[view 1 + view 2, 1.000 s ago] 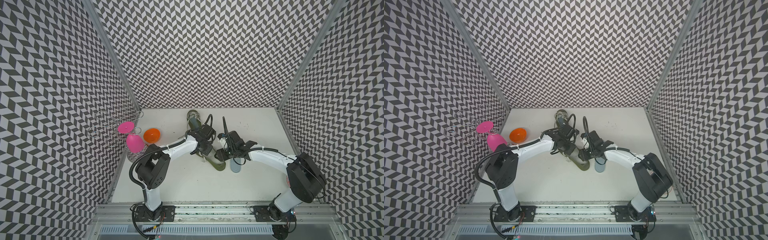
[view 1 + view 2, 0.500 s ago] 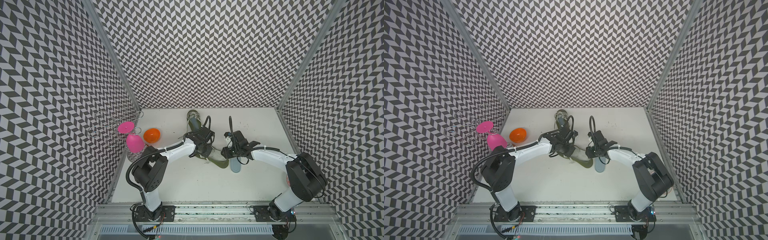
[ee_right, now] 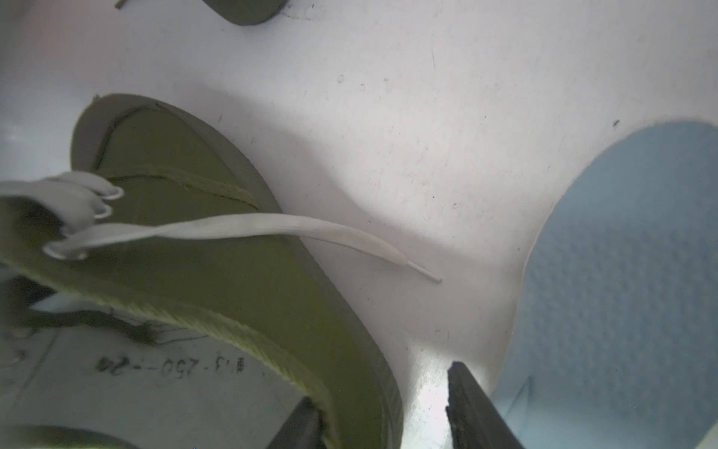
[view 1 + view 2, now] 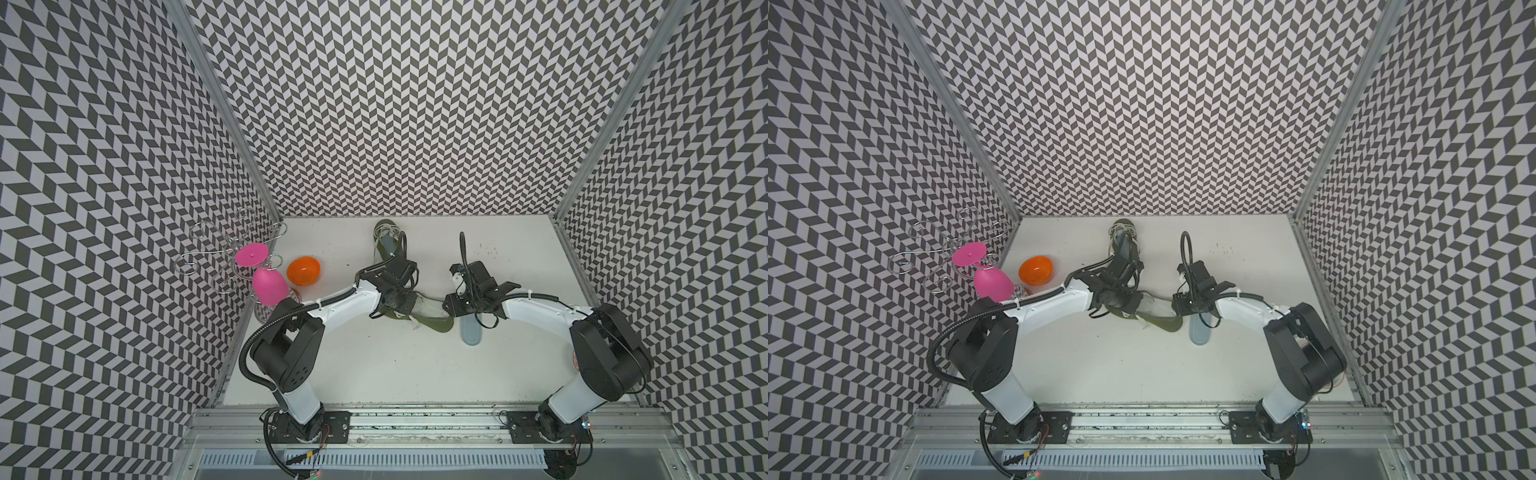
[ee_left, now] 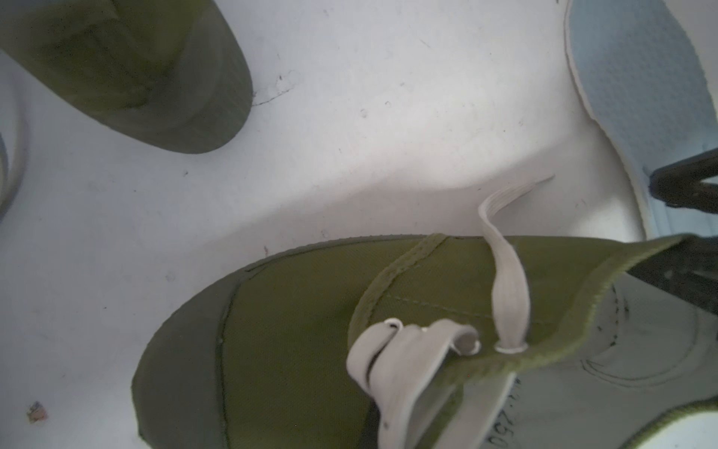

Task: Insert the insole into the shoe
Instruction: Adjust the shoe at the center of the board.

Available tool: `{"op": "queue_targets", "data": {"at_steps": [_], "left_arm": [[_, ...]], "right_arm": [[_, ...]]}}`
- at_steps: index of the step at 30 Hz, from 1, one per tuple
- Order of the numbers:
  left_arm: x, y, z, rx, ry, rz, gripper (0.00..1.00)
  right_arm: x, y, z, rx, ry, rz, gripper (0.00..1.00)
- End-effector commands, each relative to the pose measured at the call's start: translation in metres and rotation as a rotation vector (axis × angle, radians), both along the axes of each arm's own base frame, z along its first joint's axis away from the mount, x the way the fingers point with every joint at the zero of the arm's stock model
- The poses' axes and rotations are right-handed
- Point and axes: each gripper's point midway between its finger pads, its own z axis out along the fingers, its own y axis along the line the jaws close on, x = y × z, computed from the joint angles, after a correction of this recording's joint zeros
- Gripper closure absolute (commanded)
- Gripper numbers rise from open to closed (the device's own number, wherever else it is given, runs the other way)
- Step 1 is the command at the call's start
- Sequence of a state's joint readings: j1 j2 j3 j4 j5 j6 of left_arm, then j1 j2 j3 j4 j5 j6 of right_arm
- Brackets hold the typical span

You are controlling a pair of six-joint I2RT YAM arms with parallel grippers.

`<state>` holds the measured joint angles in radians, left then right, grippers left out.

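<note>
Overhead, in both top views, the whole table [image 4: 374, 365] is taken in. The olive shoe [image 4: 434, 325] is laid crosswise between the two arms. The blue-grey insole [image 4: 471, 332] is left flat on the table just beside its heel, outside the shoe. Only from above are the orange bowl [image 4: 303, 271], the pink glass [image 4: 269, 284] and the wire rack [image 4: 216, 253] seen, all by the left wall.

Close detail is given by the wrist views alone: printed figures on the shoe's pale lining, and a loose white lace [image 3: 252, 229] trailed onto the table.

The left gripper [image 4: 405, 308] is closed on the shoe's collar, its fingers pressed together and hidden under the wrist from above. The right gripper [image 4: 449, 311] is set astride the shoe's side wall. Its fingers [image 3: 474, 412] are spread, one inside the shoe and one outside, next to the insole.

Against a second ago, the shoe has been swung from a steeper slant to lie more crosswise; the insole is unmoved.

Counted: two arms, two olive shoes with the second shoe [image 5: 136, 77] well behind, one loose insole, one bowl, one glass, one rack.
</note>
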<state>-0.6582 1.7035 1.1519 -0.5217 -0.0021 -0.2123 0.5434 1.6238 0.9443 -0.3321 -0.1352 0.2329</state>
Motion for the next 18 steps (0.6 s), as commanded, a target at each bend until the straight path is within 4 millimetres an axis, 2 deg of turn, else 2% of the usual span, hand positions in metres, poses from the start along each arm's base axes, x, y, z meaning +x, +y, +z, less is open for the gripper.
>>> {"op": "queue_targets", "data": {"at_steps": [1, 5, 8, 13, 18], "left_arm": [[0.011, -0.003, 0.025, -0.081, -0.053, 0.06, 1.0], [0.014, -0.001, 0.026, -0.088, -0.065, 0.1, 1.0], [0.018, 0.004, 0.031, -0.086, -0.091, 0.14, 1.0], [0.024, 0.018, 0.032, -0.084, -0.103, 0.187, 1.0], [0.028, 0.027, 0.033, -0.219, -0.069, 0.224, 1.0]], "right_arm": [[0.007, 0.007, 0.009, -0.07, -0.043, -0.001, 0.51], [0.009, 0.02, 0.009, -0.091, -0.046, 0.002, 0.49], [0.011, 0.017, 0.002, -0.123, -0.035, -0.008, 0.49], [0.015, -0.002, -0.004, -0.135, -0.026, -0.048, 0.58], [0.024, -0.029, -0.009, -0.154, -0.027, -0.09, 0.59]]}}
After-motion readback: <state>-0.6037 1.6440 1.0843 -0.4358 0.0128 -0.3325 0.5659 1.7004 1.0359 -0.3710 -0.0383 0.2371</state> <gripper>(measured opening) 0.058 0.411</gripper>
